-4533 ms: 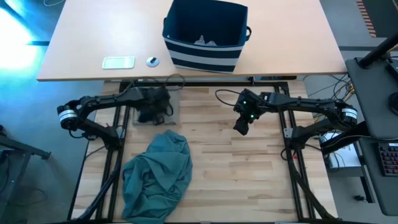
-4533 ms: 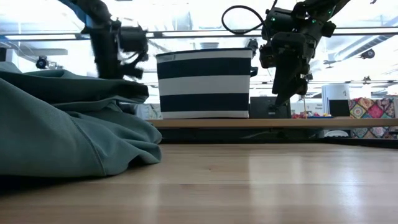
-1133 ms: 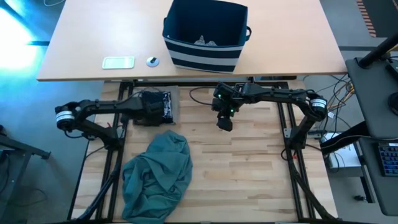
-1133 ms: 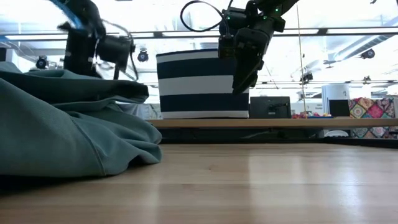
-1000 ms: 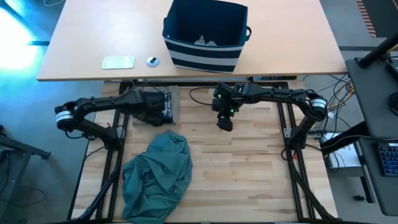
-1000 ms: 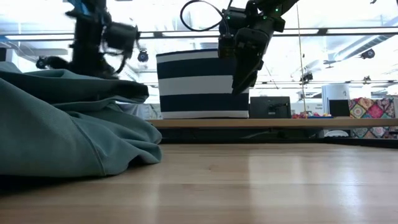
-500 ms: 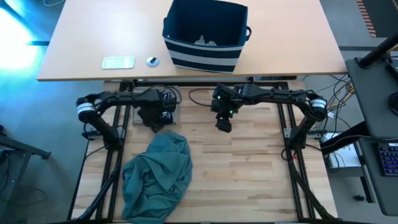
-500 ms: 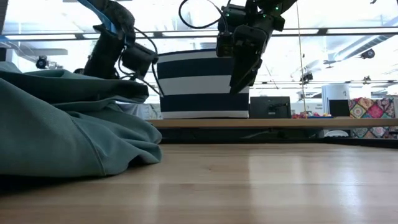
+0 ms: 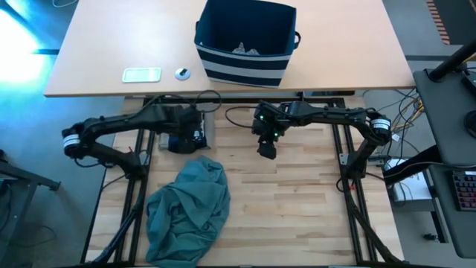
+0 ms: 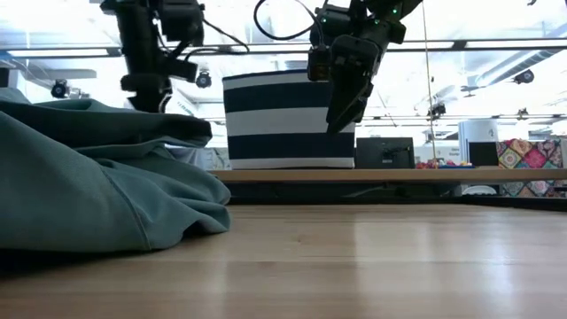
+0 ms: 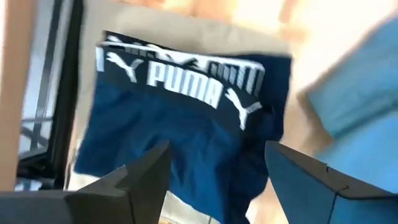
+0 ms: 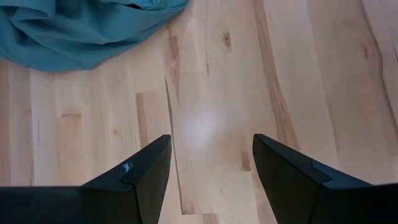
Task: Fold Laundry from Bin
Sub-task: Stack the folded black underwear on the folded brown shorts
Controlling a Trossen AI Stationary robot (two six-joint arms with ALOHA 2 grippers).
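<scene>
While the left gripper [image 11: 214,165] hangs with jaws spread over the navy garment [image 11: 186,118], nothing is gripped.
That garment [image 9: 195,128] lies on a beige one [image 9: 210,119] at the table's far-left edge, below the fingers; the teal one [image 9: 190,205] sits nearer; the bin [image 9: 245,45] holds grey pieces. Right gripper [image 12: 211,165], jaws apart and empty, hovers mid-table.

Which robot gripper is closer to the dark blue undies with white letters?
Left. The left gripper hovers open right over the navy garment; the right gripper hangs off to its side above bare wood.
</scene>
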